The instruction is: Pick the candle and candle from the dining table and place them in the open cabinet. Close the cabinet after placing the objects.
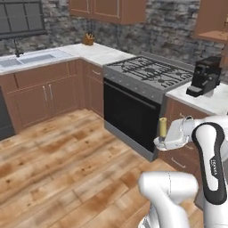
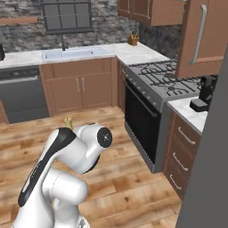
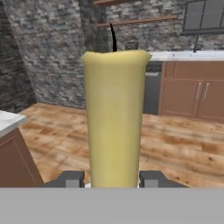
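A yellow candle (image 3: 114,118) with a black wick stands upright between my two dark fingertips (image 3: 70,178), and my gripper (image 3: 114,179) is shut on its base. From the left base camera, the candle (image 1: 163,126) pokes up out of the gripper (image 1: 164,140), held over the wooden floor in front of the stove. Its tip (image 2: 68,121) peeks over the arm in the right base view. The brown wall cabinet has its door (image 2: 200,40) swung open at the upper right, and its inner shelf (image 1: 213,35) is visible above the counter.
A steel stove (image 1: 151,73) with a black oven front stands ahead, with a black coffee machine (image 1: 205,76) on the white counter to its right. Sink (image 1: 31,58) and knife block (image 1: 89,39) lie along the back counter. A white counter corner (image 3: 6,120) is at the left.
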Tool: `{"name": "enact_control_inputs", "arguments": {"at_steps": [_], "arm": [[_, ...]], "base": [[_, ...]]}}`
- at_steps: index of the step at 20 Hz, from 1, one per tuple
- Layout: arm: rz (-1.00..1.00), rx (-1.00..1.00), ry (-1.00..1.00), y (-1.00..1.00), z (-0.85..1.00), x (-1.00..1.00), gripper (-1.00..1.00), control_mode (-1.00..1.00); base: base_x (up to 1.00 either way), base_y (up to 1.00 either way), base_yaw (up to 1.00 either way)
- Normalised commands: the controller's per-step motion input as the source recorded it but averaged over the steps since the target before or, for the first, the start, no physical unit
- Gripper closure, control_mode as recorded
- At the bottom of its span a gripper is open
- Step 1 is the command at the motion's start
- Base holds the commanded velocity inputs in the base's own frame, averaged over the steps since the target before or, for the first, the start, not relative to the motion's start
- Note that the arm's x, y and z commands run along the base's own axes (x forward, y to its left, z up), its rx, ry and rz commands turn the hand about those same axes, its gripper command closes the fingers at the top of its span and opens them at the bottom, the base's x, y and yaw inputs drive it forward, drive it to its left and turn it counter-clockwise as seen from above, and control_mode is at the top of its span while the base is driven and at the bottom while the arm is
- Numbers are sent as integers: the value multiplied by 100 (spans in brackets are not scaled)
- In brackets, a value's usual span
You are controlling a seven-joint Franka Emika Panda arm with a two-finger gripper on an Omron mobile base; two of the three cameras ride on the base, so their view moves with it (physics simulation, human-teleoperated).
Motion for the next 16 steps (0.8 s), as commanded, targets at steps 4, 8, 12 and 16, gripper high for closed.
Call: {"name": "enact_control_inputs", "arguments": {"at_steps": [4,8,12,16], "arm": [[0,0,0,0,0,0,100,100],[0,0,0,0,0,0,100,100],[0,0,0,0,0,0,100,100],[0,0,0,0,0,0,100,100]], "base": [[59,16,-23],[59,18,-24],[59,19,-25],[58,19,-25]]}}
